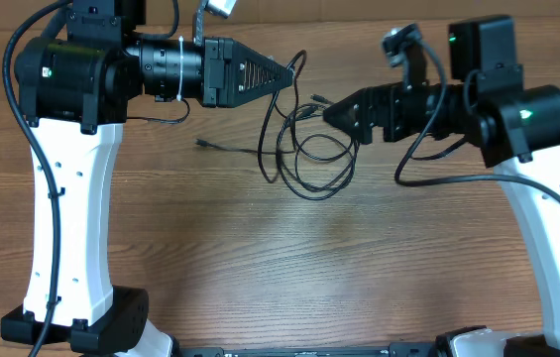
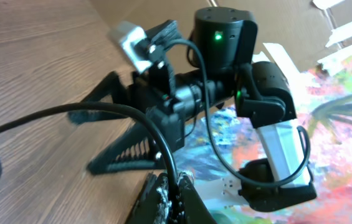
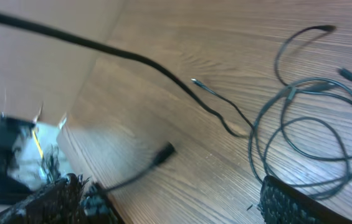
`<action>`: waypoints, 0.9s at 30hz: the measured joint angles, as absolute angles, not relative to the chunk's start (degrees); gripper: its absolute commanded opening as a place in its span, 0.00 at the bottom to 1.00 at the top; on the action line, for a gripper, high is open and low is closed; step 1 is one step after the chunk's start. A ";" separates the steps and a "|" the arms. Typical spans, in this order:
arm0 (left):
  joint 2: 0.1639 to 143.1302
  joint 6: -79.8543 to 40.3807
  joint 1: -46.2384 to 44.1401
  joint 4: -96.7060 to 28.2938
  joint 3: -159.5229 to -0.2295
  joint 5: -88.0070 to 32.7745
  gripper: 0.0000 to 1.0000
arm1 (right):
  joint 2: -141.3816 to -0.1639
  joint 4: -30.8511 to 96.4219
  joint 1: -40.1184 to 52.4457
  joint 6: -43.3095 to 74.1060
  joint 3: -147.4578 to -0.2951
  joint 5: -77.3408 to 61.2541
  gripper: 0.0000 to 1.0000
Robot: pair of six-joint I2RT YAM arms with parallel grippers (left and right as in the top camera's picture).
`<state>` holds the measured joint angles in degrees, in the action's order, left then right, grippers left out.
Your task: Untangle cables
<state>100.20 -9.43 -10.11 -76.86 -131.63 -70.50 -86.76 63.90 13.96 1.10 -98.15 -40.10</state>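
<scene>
Several thin black cables (image 1: 311, 151) lie in loose overlapping loops on the wooden table between the two grippers. One strand ends in a small plug (image 1: 203, 144) to the left. My left gripper (image 1: 290, 71) is shut on one black cable (image 2: 132, 112), which arcs away to the left in the left wrist view, pinched between the jaws (image 2: 171, 190). My right gripper (image 1: 331, 112) is just right of the loops, open. In the right wrist view its fingers (image 3: 172, 186) are wide apart above the table, with the loops (image 3: 300, 118) at the right and a blurred plug end (image 3: 165, 150) between them.
A wooden table (image 1: 260, 248) fills the overhead view. A curving black strand (image 3: 101, 46) crosses the right wrist view from the upper left. The white arm bases stand at the left (image 1: 66, 228) and right (image 1: 557, 238). A colourful surface (image 2: 337, 124) lies beyond the table edge.
</scene>
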 measured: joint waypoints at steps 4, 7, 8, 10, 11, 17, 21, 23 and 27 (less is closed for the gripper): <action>100.18 -7.64 -10.11 -81.52 -131.66 -67.09 0.04 | -86.76 64.69 15.03 -0.16 -98.15 -40.01 0.95; 100.18 -6.61 -10.11 -85.71 -131.66 -60.10 0.04 | -86.76 66.06 14.31 -0.71 -98.15 -39.40 0.96; 100.18 -6.22 -10.11 -86.30 -131.66 -58.50 0.04 | -86.76 66.17 14.15 -0.84 -98.15 -39.16 0.96; 100.18 -5.52 -10.11 -87.18 -131.66 -55.44 0.04 | -86.76 66.67 13.85 -0.95 -98.15 -38.44 0.96; 100.18 -5.32 -10.11 -87.79 -131.66 -53.36 0.04 | -86.76 66.92 13.78 -1.08 -98.15 -38.06 0.96; 100.18 -3.81 -9.72 -92.77 -131.66 -47.09 0.04 | -86.76 68.51 13.69 -1.32 -98.15 -37.41 0.99; 100.14 -1.91 -7.99 -96.55 -131.66 -44.03 0.04 | -86.78 69.01 13.87 -1.54 -98.15 -37.10 0.99; 99.96 -1.26 -7.29 -96.60 -131.66 -43.05 0.04 | -86.87 69.01 14.04 -1.98 -98.15 -36.93 0.99; 98.59 -1.04 -7.16 -96.66 -131.66 -39.81 0.04 | -87.42 69.36 14.72 -2.37 -98.15 -35.97 0.99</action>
